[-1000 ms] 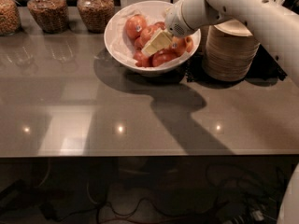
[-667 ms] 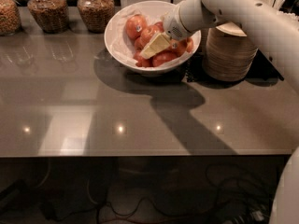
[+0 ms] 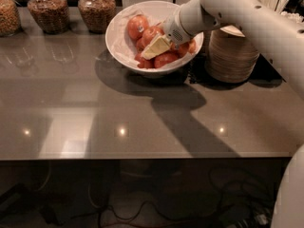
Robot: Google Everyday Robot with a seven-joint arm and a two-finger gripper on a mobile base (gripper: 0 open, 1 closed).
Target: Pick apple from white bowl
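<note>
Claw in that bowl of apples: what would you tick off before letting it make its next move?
1. Claw is down inside the white bowl, among the apples: ok.
2. An apple is actually held: cannot tell.
3. White bowl sits flat on the table, well back from the front edge: ok.
4. Other apples crowd the claw and might shift when it lifts: not ok.
5. Arm passes over the stack of beige bowls; enough clearance: cannot tell.
6. Jars stand apart from the claw, to the bowl's left: ok.
</note>
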